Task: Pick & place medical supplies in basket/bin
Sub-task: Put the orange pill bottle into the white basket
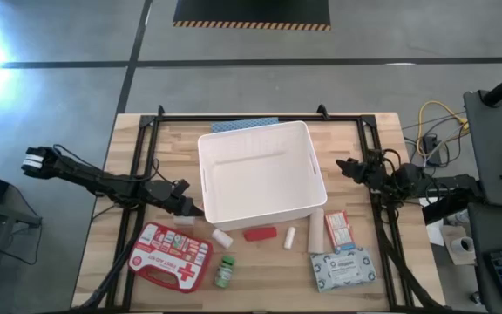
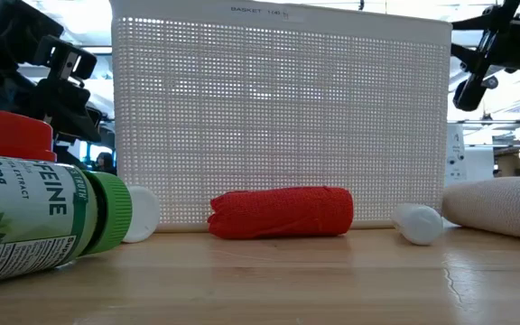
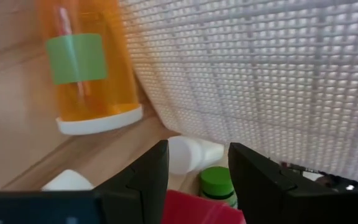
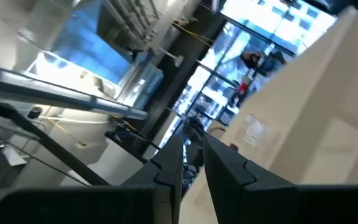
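Right now I read "BASKET" on the white tub [image 2: 283,117] mid-table and "FEINE" on the green bottle [image 2: 39,221] before it, left gripper [image 3: 194,165] parted empty beside the tub, right gripper [image 4: 190,163] nearly closed on nothing.

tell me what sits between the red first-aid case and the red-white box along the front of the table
In the high view, between the red first-aid case and the red-white box lie the green bottle, a white roll, the red tube and a small white roll.
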Robot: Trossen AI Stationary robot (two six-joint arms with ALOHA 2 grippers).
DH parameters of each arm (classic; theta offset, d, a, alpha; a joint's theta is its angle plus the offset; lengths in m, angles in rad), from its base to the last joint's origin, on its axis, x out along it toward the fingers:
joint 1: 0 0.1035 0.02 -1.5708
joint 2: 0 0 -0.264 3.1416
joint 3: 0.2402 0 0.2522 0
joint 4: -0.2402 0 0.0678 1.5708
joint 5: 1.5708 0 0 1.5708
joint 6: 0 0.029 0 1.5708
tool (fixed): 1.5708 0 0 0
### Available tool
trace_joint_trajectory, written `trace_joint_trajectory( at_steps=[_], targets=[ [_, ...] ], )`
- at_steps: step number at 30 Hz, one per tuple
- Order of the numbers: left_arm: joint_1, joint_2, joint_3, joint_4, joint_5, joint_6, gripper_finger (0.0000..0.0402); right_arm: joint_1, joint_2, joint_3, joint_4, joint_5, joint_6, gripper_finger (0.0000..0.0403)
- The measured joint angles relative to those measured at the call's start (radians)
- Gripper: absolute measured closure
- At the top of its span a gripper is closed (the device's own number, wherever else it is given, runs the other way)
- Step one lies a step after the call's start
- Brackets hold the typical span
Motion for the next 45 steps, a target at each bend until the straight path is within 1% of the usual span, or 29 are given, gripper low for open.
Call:
trace_joint_trajectory(
  at_steps=[2,4,7,10,12,16,17,20,25,28,31,34,37,40,43,45],
  targets=[
    [0.000,0.000,0.001,-0.001,0.000,0.000,0.0254,0.000,0.012,0.016,-0.103,-0.002,0.053,0.0337],
    [0.000,0.000,0.003,-0.001,0.001,0.000,0.0254,0.002,0.030,0.056,-0.297,-0.007,0.107,0.0317],
    [-0.005,0.000,0.011,-0.002,0.002,0.000,0.0254,0.002,0.070,0.160,-0.609,-0.054,0.159,0.0280],
    [-0.013,0.000,0.016,-0.001,0.002,0.000,0.0254,0.002,0.128,0.275,-0.871,-0.117,0.158,0.0243],
    [-0.019,0.000,0.015,-0.001,0.002,0.000,0.0254,0.002,0.169,0.353,-1.011,-0.146,0.142,0.0221],
    [-0.026,0.000,0.008,-0.002,0.002,0.000,0.0254,0.002,0.285,0.484,-1.302,-0.191,0.125,0.0189],
    [-0.029,0.000,0.007,-0.002,0.003,0.000,0.0254,0.002,0.320,0.495,-1.336,-0.214,0.107,0.0184],
    [-0.052,0.000,0.022,-0.007,0.023,0.022,0.0254,0.002,0.410,0.508,-1.334,-0.290,0.077,0.0172],
    [-0.133,0.002,0.105,-0.017,0.057,0.069,0.0254,0.003,0.569,0.493,-1.337,-0.359,0.077,0.0163],
    [-0.194,0.006,0.173,-0.125,0.095,0.074,0.0254,0.002,0.659,0.493,-1.331,-0.391,0.080,0.0161],
    [-0.241,0.012,0.226,-0.255,0.100,0.074,0.0254,0.003,0.735,0.499,-1.334,-0.405,0.081,0.0162],
    [-0.247,0.026,0.253,-0.310,0.060,0.076,0.0254,0.002,0.794,0.513,-1.329,-0.404,0.079,0.0165],
    [-0.240,0.048,0.261,-0.321,-0.016,0.096,0.0254,0.002,0.833,0.525,-1.326,-0.404,0.067,0.0165],
    [-0.242,0.070,0.264,-0.330,-0.023,0.169,0.0254,0.002,0.854,0.529,-1.324,-0.405,0.056,0.0163],
    [-0.247,0.083,0.269,-0.384,-0.030,0.184,0.0254,0.002,0.860,0.532,-1.324,-0.405,0.057,0.0163],
    [-0.242,0.090,0.281,-0.410,-0.076,0.185,0.0254,0.002,0.859,0.532,-1.323,-0.405,0.060,0.0163]
  ],
)
